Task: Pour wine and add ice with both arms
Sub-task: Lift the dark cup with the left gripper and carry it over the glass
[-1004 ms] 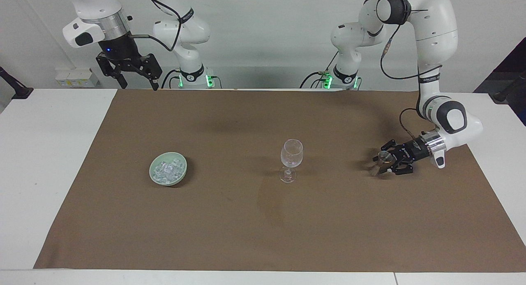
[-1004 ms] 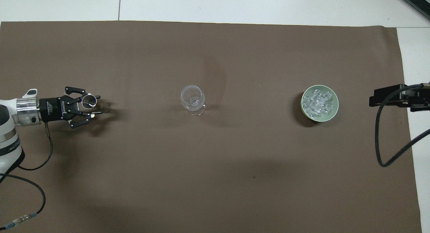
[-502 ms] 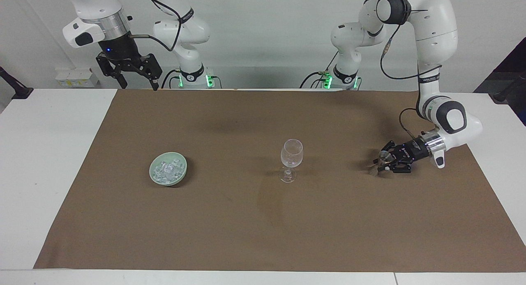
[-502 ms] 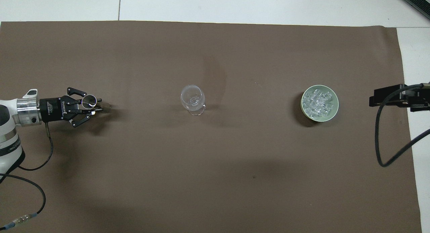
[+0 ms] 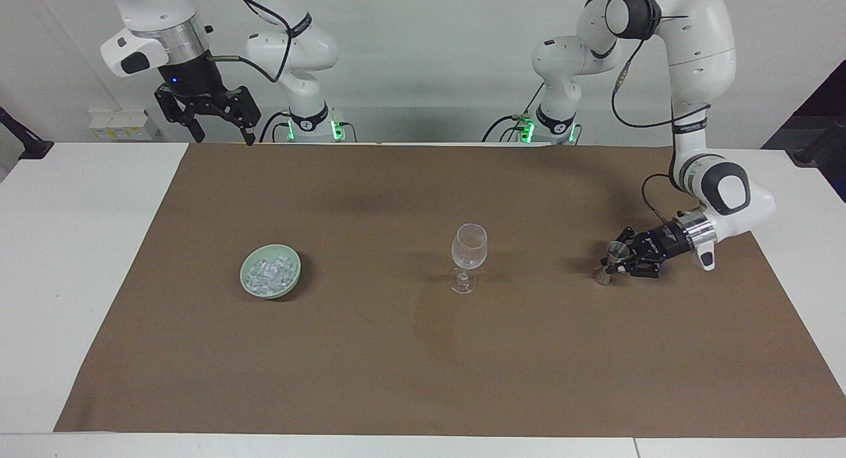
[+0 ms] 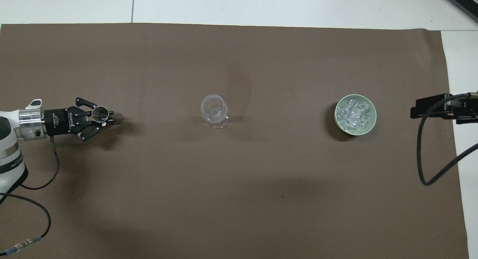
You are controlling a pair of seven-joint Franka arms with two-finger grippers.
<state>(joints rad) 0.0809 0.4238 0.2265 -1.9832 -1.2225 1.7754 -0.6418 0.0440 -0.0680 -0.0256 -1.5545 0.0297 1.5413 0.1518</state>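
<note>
The left gripper (image 5: 613,263) has its jaws clamped on a small metal hourglass-shaped jigger (image 5: 615,252) on the brown mat (image 5: 396,379). The right gripper (image 5: 221,131) waits raised, jaws wide. Glassy ice (image 5: 268,273) fills a round green bowl (image 5: 291,283); a clear stemmed glass (image 5: 468,246) stands mid-tabletop.

Clear ice (image 5: 269,273) cubes fill a pale green bowl (image 5: 291,277) toward the right arm's end. An empty wine glass (image 5: 468,247) stands upright mid-surface. A small metal jigger (image 5: 615,254) stands at the left arm's end.
</note>
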